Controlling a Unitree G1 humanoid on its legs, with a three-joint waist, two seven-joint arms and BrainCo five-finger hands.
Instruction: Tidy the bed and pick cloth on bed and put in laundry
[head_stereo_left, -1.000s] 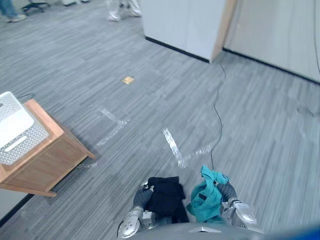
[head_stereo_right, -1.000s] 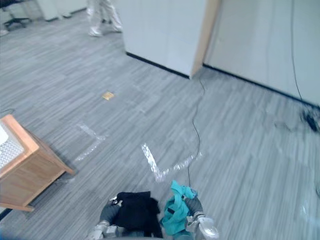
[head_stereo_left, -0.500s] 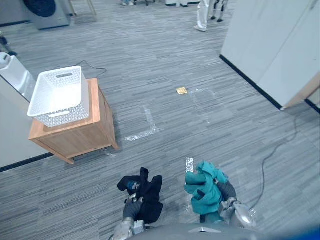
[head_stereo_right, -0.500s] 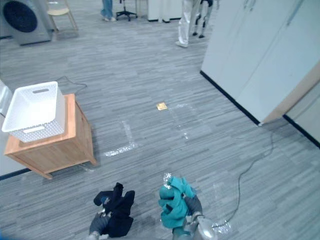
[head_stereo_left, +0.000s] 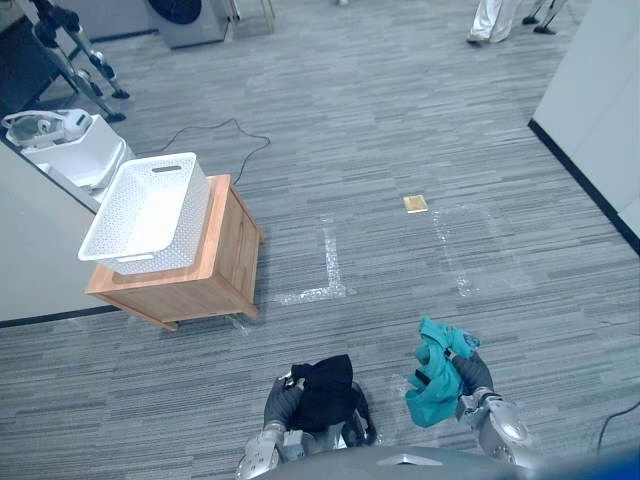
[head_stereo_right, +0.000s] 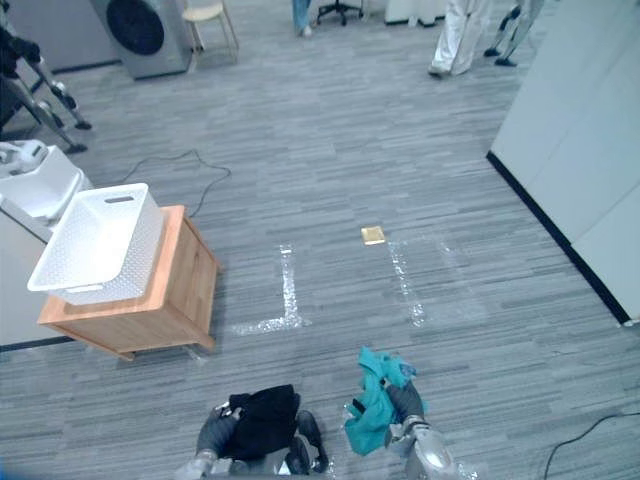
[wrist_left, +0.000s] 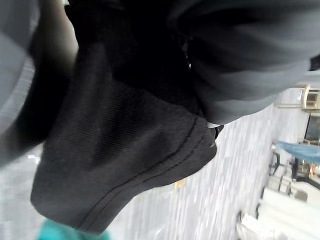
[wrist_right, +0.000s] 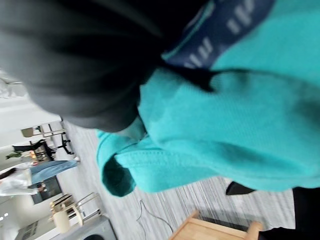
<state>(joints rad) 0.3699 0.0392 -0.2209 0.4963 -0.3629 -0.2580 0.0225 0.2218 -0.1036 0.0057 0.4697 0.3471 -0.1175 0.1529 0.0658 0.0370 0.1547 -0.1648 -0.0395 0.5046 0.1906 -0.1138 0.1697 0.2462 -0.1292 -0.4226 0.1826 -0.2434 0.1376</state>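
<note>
1. Black cloth (head_stereo_left: 325, 392) lies bunched over the left hand (head_stereo_left: 284, 397), low and close to the body. The hand is clenched on the cloth.
2. Teal cloth (head_stereo_left: 432, 378) hangs in a crumpled bundle at the right hand (head_stereo_left: 473, 373), beside the black one and apart from it. The wrist view shows folds and a dark printed band, and the hand grips the cloth.
3. Handling, as judged: both items are light, soft and limp. They will sag and change shape when moved, and loose ends may trail. Take hold at the bunched middle rather than at an edge, so that no long tail hangs free to catch on a rim.
4. Grey carpet lies ahead of the hands, with pale tape marks (head_stereo_left: 329, 262) on it and a small brass plate (head_stereo_left: 415, 204) beyond.
5. White basket (head_stereo_left: 185, 240) stands ahead on the left, well apart from both hands, on a wooden cabinet (head_stereo_left: 235, 250). It stands flat and looks empty. It is the likely laundry target, so both cloths have yet to be delivered.
6. Farther off stand a washing machine (head_stereo_right: 140, 30) and a person's legs (head_stereo_right: 455, 35).
</note>
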